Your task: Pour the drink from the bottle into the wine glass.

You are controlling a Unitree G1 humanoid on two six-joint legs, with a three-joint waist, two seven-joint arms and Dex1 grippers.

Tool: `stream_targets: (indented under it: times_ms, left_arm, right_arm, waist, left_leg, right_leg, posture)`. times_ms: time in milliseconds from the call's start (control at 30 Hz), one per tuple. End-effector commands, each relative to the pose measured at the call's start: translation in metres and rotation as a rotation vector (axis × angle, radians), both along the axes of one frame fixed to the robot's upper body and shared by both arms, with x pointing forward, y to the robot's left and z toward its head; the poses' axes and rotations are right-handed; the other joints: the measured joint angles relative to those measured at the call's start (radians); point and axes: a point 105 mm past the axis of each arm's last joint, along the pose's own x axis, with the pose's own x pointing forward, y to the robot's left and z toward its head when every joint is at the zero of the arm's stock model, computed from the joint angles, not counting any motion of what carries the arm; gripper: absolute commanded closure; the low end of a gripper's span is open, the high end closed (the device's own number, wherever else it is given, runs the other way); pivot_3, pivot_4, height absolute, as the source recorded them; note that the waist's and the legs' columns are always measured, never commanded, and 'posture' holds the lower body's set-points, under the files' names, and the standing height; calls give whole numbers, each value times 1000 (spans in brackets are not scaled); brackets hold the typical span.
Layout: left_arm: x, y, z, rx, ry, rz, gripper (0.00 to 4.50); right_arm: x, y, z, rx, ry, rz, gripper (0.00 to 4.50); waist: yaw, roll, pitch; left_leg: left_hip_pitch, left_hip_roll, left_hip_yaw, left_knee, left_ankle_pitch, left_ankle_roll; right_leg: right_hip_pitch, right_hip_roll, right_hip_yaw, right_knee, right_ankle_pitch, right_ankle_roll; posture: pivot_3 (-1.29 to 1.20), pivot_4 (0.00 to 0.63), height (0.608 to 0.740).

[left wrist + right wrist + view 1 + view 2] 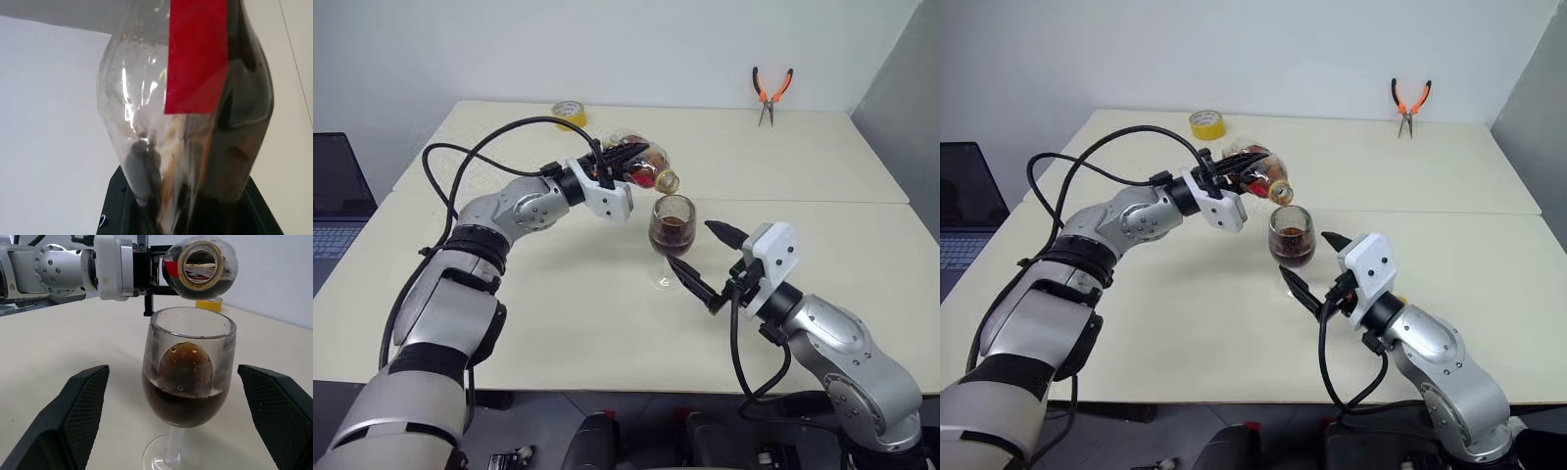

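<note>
The left gripper (625,160) has its jaws shut tight on the bottle (646,166). It holds the bottle on its side, up in the air, with the open mouth just above the rim of the wine glass (672,235). The cap is off. A little of the drink (244,112) sits along one side of the bottle, which looks nearly empty.

The right gripper (713,259) has its jaws wide open and holds nothing. One black finger is on each side of the glass, up by the bowl, but they do not touch it.

The glass stands upright on the surface (558,313), and it is about half full of dark drink. So the pouring looks almost done.

What could go wrong? The bottle mouth sits over the rim, not the middle, so a small wobble could send drops down the outside. The right fingers are very near the bowl. A bump there could tip the glass and spill it all.

Far back on the surface lie a yellow tape roll (569,111) and orange pliers (770,93), well apart from the glass.
</note>
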Motion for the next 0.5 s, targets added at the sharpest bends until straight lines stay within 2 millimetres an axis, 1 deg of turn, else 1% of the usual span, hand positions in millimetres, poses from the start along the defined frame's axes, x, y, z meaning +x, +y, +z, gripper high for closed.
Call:
stream_targets:
  times_ms: [33,200,367,400,467,500]
  left_arm:
    - [4,8,22,-225,62,28,3744]
    - [3,20,11,-382,220,66,3744]
    - [2,41,-1,-568,372,164,3744]
    - [3,47,-3,-617,401,194,3744]
    - [9,70,-12,-794,496,293,3744]
    - [10,81,-17,-851,527,341,3744]
  right_arm:
    - [-7,3,8,2,-62,28,0]
    - [-11,2,10,12,-84,45,0]
    - [-23,5,14,33,-96,133,0]
    - [-27,6,15,38,-94,161,0]
    - [-33,5,19,45,-98,202,0]
    - [-35,4,21,43,-98,216,0]
  waist:
    - [-1,0,0]
    - [-9,0,0]
    - [-19,0,0]
    - [-19,0,0]
    - [-19,0,0]
    - [-19,0,0]
  left_leg:
    - [0,0,0,0,0,0]
    - [1,0,1,0,0,0]
    - [1,1,0,1,0,0]
    - [1,1,0,1,0,0]
    - [1,1,0,1,0,0]
    - [1,1,-1,1,0,0]
  right_leg:
    - [0,0,0,0,0,0]
    - [0,0,1,3,0,0]
    - [-1,0,2,4,0,0]
    - [-1,0,1,4,0,0]
    - [-1,0,1,4,0,0]
    - [0,0,1,4,0,0]
  posture:
    - [0,150,740]
    - [0,150,740]
    - [0,150,740]
    - [0,150,740]
    - [0,150,740]
    - [0,150,740]
